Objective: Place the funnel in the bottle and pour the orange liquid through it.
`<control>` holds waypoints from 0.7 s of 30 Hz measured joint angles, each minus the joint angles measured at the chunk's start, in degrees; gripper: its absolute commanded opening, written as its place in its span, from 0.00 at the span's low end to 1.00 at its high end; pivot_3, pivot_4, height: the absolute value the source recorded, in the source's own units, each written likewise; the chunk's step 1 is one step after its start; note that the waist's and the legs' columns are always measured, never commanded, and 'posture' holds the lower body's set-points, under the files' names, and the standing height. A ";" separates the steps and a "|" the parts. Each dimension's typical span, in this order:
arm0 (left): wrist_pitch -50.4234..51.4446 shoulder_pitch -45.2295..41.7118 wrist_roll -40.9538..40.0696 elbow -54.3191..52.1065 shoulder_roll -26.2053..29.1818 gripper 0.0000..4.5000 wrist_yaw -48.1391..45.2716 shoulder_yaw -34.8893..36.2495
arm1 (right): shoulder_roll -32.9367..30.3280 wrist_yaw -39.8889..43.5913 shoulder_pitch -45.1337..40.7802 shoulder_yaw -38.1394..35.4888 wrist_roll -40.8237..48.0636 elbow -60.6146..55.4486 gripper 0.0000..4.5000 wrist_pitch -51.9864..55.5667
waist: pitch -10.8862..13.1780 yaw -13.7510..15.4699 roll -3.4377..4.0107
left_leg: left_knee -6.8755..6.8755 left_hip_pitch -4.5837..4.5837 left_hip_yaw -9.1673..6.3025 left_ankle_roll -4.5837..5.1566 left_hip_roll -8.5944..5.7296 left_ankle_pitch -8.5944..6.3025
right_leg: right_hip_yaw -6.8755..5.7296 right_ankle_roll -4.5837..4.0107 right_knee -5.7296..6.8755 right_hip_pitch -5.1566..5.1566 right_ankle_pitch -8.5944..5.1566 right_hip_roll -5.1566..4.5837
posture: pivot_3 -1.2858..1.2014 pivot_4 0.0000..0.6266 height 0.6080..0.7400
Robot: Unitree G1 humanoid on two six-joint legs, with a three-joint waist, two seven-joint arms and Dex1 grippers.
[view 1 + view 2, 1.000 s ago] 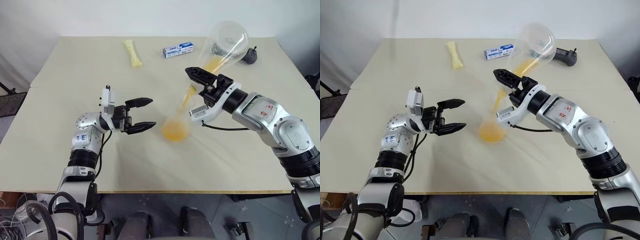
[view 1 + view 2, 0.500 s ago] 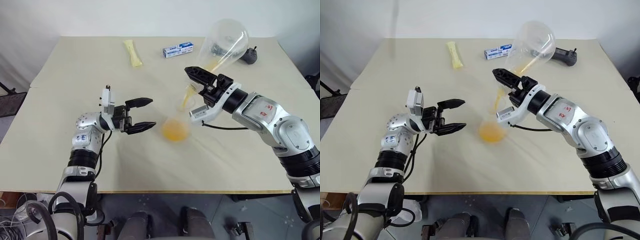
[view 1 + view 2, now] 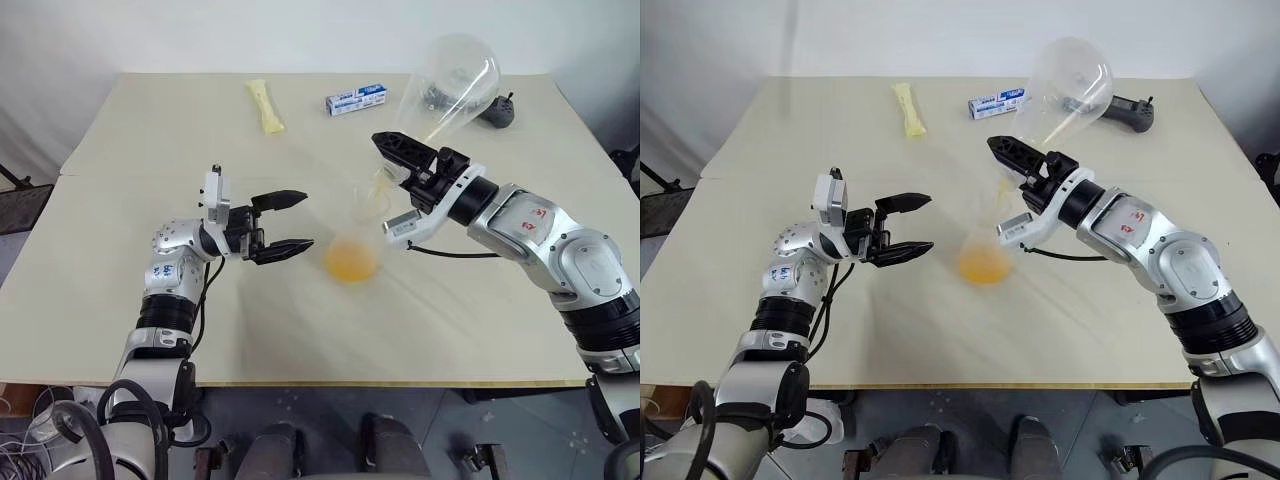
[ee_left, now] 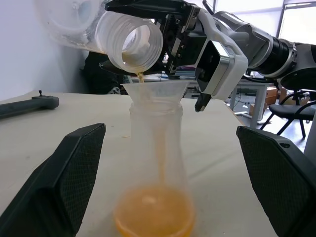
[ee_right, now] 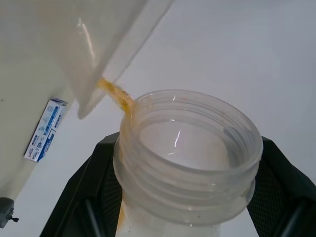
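The bottle [image 3: 350, 250] stands upright mid-table with the clear funnel [image 4: 155, 91] seated in its neck. Orange liquid [image 4: 153, 217] pools in the bottle's wide base. My right gripper [image 3: 392, 168] is shut on the threaded neck of a second clear flask [image 3: 450, 85], which is tipped steeply with its mouth over the funnel. A thin orange trickle [image 5: 116, 94] runs from its lip. My left gripper [image 3: 305, 221] is open, level with the bottle and just left of it, not touching it. In the left wrist view the bottle stands ahead between the two fingers [image 4: 64, 182].
At the table's far side lie a pale yellow strip [image 3: 265, 105], a small blue-and-white box [image 3: 357, 99] and a black handle-like tool [image 3: 497, 110]. The table's front edge [image 3: 320, 382] runs close below the arms.
The orange pool in the tipped flask has drained to a thin trickle, and the stream into the funnel has thinned. Both arms have stayed where they were.
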 measured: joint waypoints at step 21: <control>-0.64 0.00 0.01 0.81 -0.12 1.00 -0.46 0.00 | 1.57 0.47 0.18 -0.09 1.07 -0.19 0.62 -0.69 | 0.00 -0.02 0.00 | 0.00 0.00 0.01 0.00 0.01 0.00 | -0.01 0.00 0.00 0.00 0.00 0.00 | 0.52 0.24 1.00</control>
